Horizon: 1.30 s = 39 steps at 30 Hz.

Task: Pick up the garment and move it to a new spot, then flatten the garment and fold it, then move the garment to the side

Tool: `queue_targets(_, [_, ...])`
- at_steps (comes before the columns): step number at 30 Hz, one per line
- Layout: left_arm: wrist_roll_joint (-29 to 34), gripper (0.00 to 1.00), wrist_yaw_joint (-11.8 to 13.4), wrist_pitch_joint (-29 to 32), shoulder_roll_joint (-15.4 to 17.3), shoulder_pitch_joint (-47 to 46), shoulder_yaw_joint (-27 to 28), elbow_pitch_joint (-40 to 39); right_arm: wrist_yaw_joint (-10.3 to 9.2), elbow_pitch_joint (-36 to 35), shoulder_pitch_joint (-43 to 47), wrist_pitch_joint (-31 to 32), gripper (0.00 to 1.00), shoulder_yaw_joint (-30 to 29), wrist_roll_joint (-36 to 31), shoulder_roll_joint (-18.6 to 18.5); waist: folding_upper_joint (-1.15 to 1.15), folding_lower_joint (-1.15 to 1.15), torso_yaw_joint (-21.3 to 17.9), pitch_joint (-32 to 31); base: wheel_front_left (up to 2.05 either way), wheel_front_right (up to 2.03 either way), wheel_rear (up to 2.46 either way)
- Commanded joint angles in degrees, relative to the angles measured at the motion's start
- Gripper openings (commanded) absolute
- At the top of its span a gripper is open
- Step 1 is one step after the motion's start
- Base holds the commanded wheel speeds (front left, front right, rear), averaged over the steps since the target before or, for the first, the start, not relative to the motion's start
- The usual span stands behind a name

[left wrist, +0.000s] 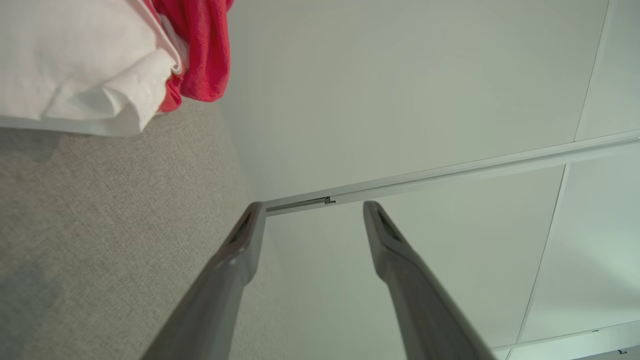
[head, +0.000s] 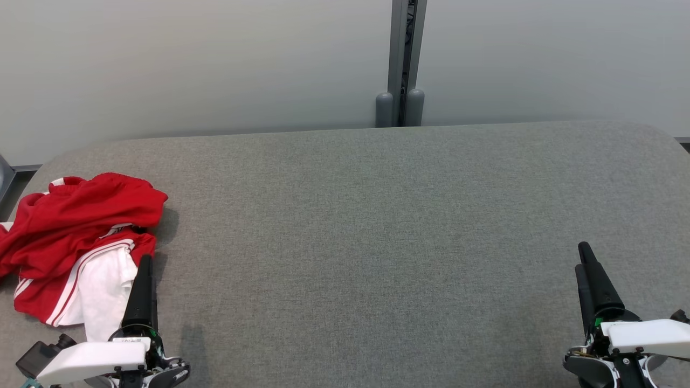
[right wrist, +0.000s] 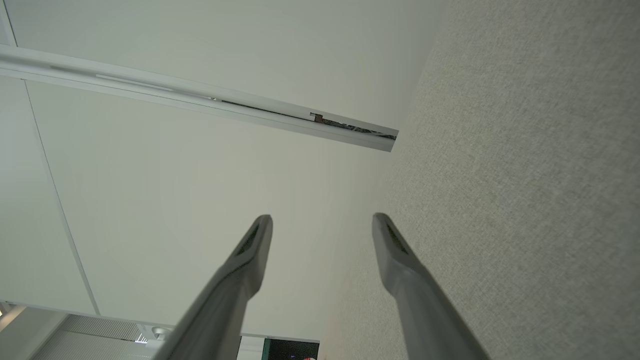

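At the left of the frame the garment [head: 70, 215] is red with white stripes and a white part, and the table [head: 377, 242] is plain grey.

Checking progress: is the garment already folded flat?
No, the garment lies crumpled in a heap beside the left gripper.

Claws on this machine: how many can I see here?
2. The left claw is at the lower left, beside the red and white garment; the right claw is at the lower right, over the grey table. Both stand open.
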Motion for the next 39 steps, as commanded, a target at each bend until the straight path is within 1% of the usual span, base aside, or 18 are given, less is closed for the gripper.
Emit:
queue_targets(1, [1.1,1.00,0.0,-0.4,0.4,-2.1,0.0,-1.2,0.03,-1.3,-1.4,-0.6,1.00,0.1,-1.2,-0.6,0.00,0.00,0.0,0.0,0.00,0.00,0.00])
queue_targets(7, [7.9,1.00,0.0,-1.8,0.4,-2.1,-0.3,-2.2,0.04,-1.8,-1.6,-1.9,1.00,0.6,-6.5,-0.7,0.00,0.00,0.2,0.0,0.00,0.00,0.00])
queue_targets(16, [18.4,1.00,-0.1,-3.7,0.2,-2.1,-0.1,-2.8,0.05,-3.6,-1.9,-3.9,1.00,0.7,-18.1,-0.8,0.00,0.00,0.3,0.1,0.00,0.00,0.00])
queue_targets(26, [31.2,1.00,-0.1,-5.7,0.3,-2.1,-0.4,-3.7,0.06,-4.0,-1.8,-5.9,1.00,2.5,-30.4,-0.9,0.00,0.00,0.5,0.3,0.00,0.00,0.00])
queue_targets(33, [39.9,1.00,-0.1,-6.9,0.3,-2.1,-0.5,-4.1,0.07,-4.1,-2.1,-7.1,1.00,2.1,-38.9,-1.0,0.00,0.00,0.7,0.5,0.00,0.00,0.00])
queue_targets(34, [41.7,1.00,-0.1,-7.3,0.3,-2.0,-0.6,-4.1,0.07,-4.2,-2.2,-7.4,1.00,2.0,-40.9,-1.0,0.00,0.00,0.7,0.5,0.00,0.00,0.00])
queue_targets(39, [45.2,1.00,-0.1,-8.1,0.4,-1.8,-1.2,-3.7,0.08,-4.3,-2.2,-8.3,1.00,2.0,-45.9,-1.0,0.00,0.00,0.9,0.5,0.00,0.00,0.00])
